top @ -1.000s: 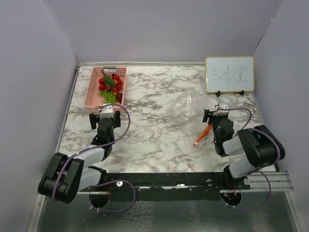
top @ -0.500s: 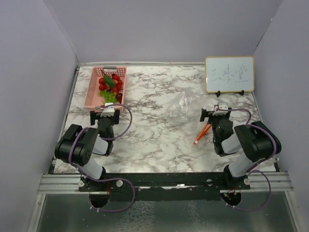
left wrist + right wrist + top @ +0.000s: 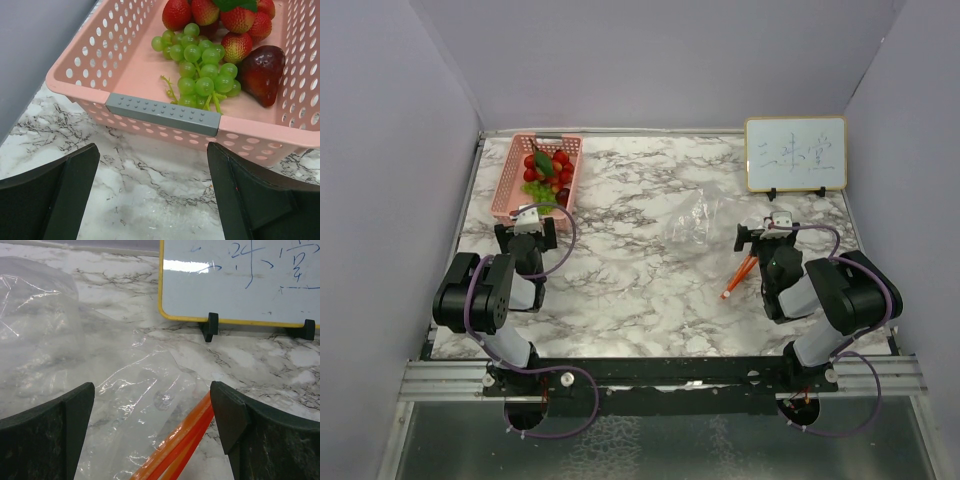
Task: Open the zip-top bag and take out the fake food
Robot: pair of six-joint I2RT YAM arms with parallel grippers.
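Observation:
The see-through zip-top bag point(image 3: 695, 222) lies empty and crumpled on the marble table, its orange zip strip point(image 3: 738, 277) toward the near right. In the right wrist view the bag point(image 3: 60, 345) spreads to the left and the strip point(image 3: 180, 445) runs between the fingers. My right gripper point(image 3: 765, 240) is open over the strip, holding nothing. The fake food, red strawberries point(image 3: 235, 17), green grapes point(image 3: 200, 65) and a dark red piece point(image 3: 262, 72), lies in the pink basket point(image 3: 510, 195). My left gripper point(image 3: 527, 232) is open and empty just in front of the basket's grey handle point(image 3: 162, 112).
A small whiteboard point(image 3: 795, 153) with a yellow rim stands at the back right, behind the right gripper. Purple walls close in the left, back and right sides. The pink basket sits against the table's far left corner.
The left arm has reached forward and its gripper moved slightly left, close to the basket's near end. The basket shifted slightly left and back. The right gripper moved slightly left a second ago, then held still.

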